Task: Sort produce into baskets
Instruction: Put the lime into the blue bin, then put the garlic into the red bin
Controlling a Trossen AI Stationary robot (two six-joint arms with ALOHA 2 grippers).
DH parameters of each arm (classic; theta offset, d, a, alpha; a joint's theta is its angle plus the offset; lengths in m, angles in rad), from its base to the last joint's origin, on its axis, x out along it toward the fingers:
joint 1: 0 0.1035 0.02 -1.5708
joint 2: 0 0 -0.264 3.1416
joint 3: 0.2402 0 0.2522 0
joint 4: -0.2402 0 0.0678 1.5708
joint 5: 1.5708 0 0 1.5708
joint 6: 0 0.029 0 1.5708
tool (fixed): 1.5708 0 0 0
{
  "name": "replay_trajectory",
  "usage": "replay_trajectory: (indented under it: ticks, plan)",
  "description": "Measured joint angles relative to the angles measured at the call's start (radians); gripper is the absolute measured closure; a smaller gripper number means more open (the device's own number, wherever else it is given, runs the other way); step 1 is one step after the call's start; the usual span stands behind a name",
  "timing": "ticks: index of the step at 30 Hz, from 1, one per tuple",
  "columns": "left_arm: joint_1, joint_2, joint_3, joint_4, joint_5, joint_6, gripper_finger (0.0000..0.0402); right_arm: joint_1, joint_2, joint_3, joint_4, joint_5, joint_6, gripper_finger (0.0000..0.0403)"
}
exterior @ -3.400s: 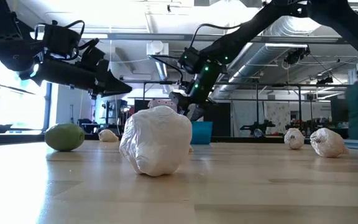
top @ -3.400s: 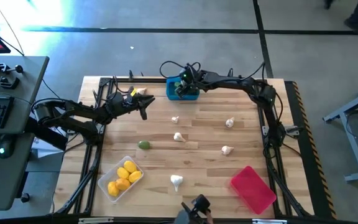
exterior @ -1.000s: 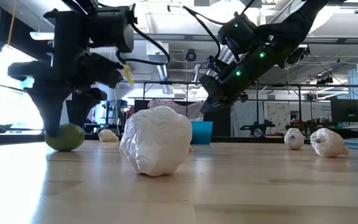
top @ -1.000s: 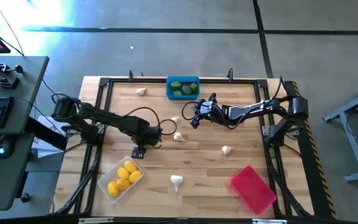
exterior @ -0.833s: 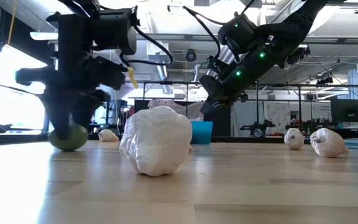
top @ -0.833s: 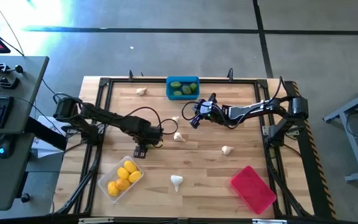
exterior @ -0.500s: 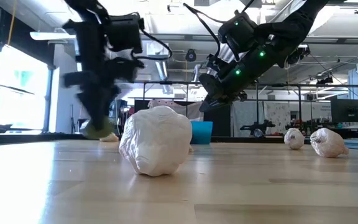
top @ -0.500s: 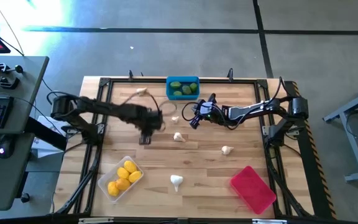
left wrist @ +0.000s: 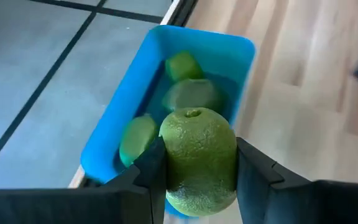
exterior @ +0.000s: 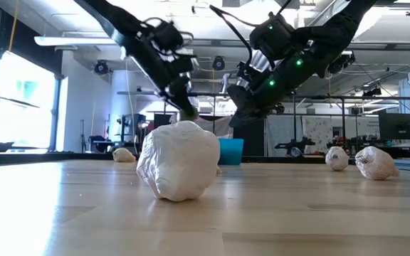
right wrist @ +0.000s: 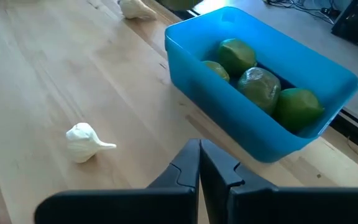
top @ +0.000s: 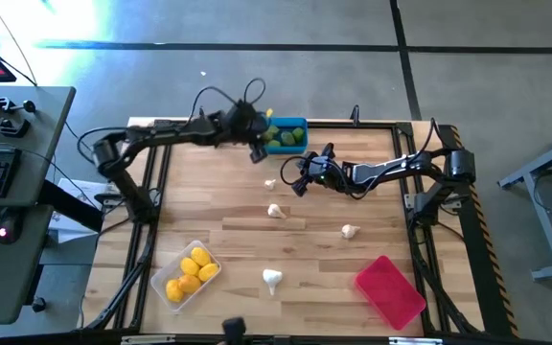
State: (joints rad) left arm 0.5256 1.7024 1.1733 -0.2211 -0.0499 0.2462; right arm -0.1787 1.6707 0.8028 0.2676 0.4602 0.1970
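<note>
A dark green lime-like piece (left wrist: 197, 158) hangs between the fingers of my left gripper (top: 257, 150), at the left end of the blue basket (top: 286, 135) by the table's far edge. Several green pieces (right wrist: 260, 81) lie in that basket. My right gripper (top: 299, 185) hovers shut and empty over the table's middle, just near of the blue basket, with a garlic bulb (right wrist: 86, 142) on the wood beside it. Yellow lemons (top: 192, 271) fill the clear basket (top: 174, 299) at the near left. The red basket (top: 389, 290) lies at the near right. My left gripper pinches the green piece by its two opposite sides (left wrist: 168, 155) between its two fingers (left wrist: 146, 174). The fingers slant down from the table's left. The piece is lifted clear, its stem dimple (left wrist: 193, 113) facing away from the wrist toward the blue basket.
Loose garlic bulbs lie on the wood: one by my right gripper (top: 270, 184), one at the middle (top: 275, 211), one to the right (top: 350, 231), one near the front (top: 272, 279). A black frame (top: 151, 192) borders the table.
My left gripper has shut on the green piece where it lay on the left-middle of the table, lifted it clear, and swung up and toward the far edge to the blue basket's left end.
</note>
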Motion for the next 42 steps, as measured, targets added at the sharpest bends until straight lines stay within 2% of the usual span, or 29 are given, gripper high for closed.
replay_trajectory:
  ticks: [8,16,18,24,28,31,36,38,42]
  plan:
    - [0.06,0.207,0.162,-0.045,0.041,0.073,0.0288,0.0,0.0,0.0,0.0,0.002,0.003,0.0403]
    - [0.098,0.235,0.183,-0.048,0.047,0.069,0.0288,0.0,0.0,0.0,0.0,0.009,0.004,0.0403]
    - [0.099,0.236,0.183,-0.055,0.055,0.065,0.0268,0.0,0.0,0.0,0.001,0.026,0.007,0.0403]
    - [0.088,0.236,0.183,-0.075,0.065,0.07,0.0174,0.0,0.0,0.0,0.001,0.04,0.012,0.0403]
    - [0.088,0.228,0.183,-0.063,0.081,0.06,0.0158,0.0,0.0,0.0,0.001,-0.024,0.013,0.0403]
    - [0.088,0.211,0.181,-0.044,0.152,0.053,0.0181,0.0,0.0,0.0,0.001,-0.054,0.012,0.04]
    - [0.089,0.183,0.158,0.065,0.218,0.043,0.0257,0.001,0.0,0.0,0.029,-0.138,0.017,0.0364]
    - [0.087,0.148,0.092,0.157,0.25,0.032,0.0292,0.006,0.007,0.0,0.063,-0.173,0.027,0.0336]
    - [0.084,0.052,-0.106,0.463,0.261,-0.011,0.0359,0.031,0.048,0.002,0.156,-0.207,-0.002,0.0271]
